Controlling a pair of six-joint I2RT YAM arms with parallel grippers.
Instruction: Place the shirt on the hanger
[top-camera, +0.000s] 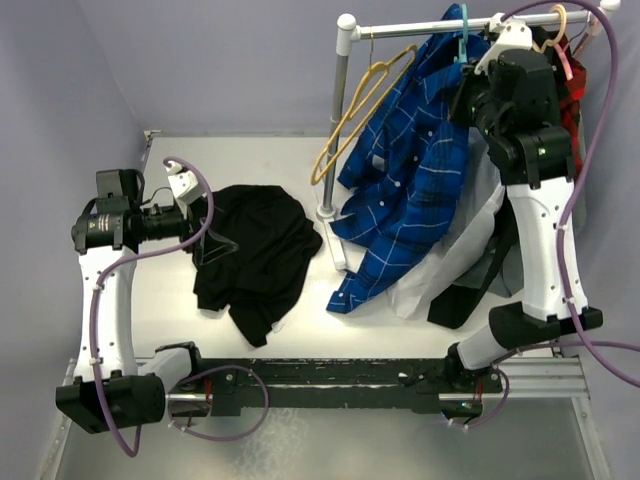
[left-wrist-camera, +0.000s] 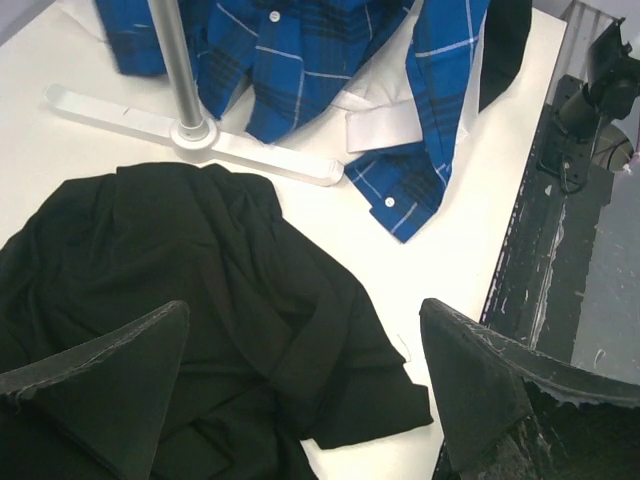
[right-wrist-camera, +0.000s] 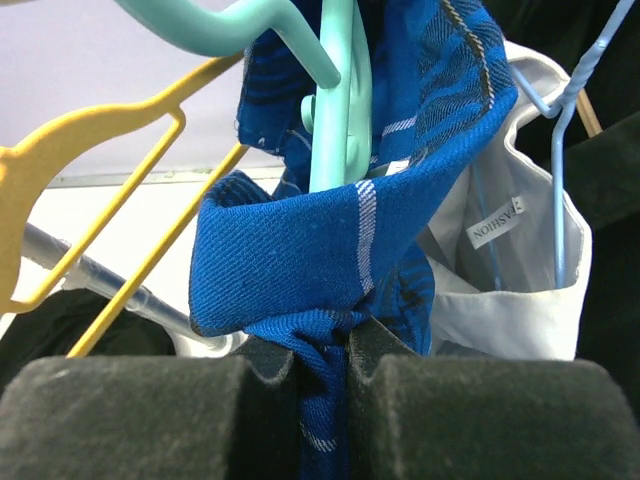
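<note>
Blue plaid shirt hangs at 1 o'clock of the table, its collar wrapped round the neck of the teal hanger on the rail, its tail draped onto the tabletop. Right gripper is clamped on the collar fabric just below the hanger neck. Yellow hanger lies at 9 o'clock of the teal one; white shirt on a pale blue hanger at 3 o'clock. Left gripper, jaws wide apart and holding nothing, hovers over a black garment at 9 o'clock of the rack post
</note>
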